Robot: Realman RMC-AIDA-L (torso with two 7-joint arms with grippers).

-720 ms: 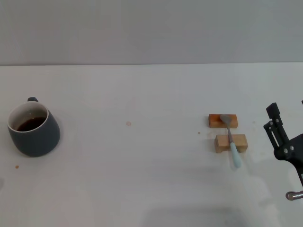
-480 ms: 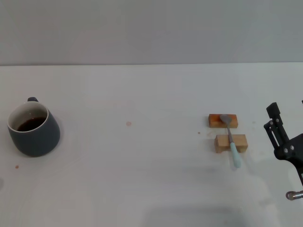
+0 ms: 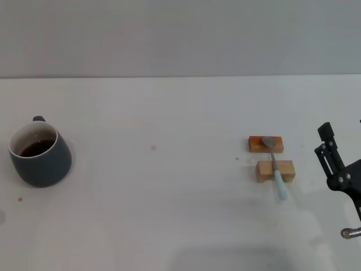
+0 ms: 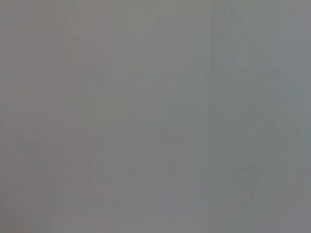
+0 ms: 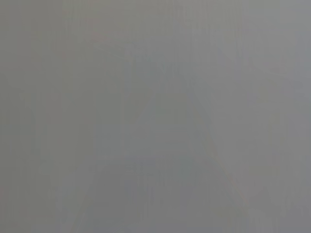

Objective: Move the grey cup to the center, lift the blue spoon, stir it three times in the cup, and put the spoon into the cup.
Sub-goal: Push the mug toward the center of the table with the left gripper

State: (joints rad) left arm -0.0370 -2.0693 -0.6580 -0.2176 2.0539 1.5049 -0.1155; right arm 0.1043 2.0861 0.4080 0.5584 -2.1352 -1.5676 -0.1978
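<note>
The grey cup stands at the far left of the white table in the head view, upright, with dark liquid inside and its handle turned to the back. The blue spoon lies across two small wooden blocks at the right, its metal bowl on the far block and its pale blue handle reaching over the near block toward the front. My right gripper hangs at the right edge, a short way right of the spoon and apart from it. The left gripper is out of view. Both wrist views show only plain grey.
The white table runs back to a grey wall. A tiny pink speck lies near the middle and a small brown crumb sits in front of the cup.
</note>
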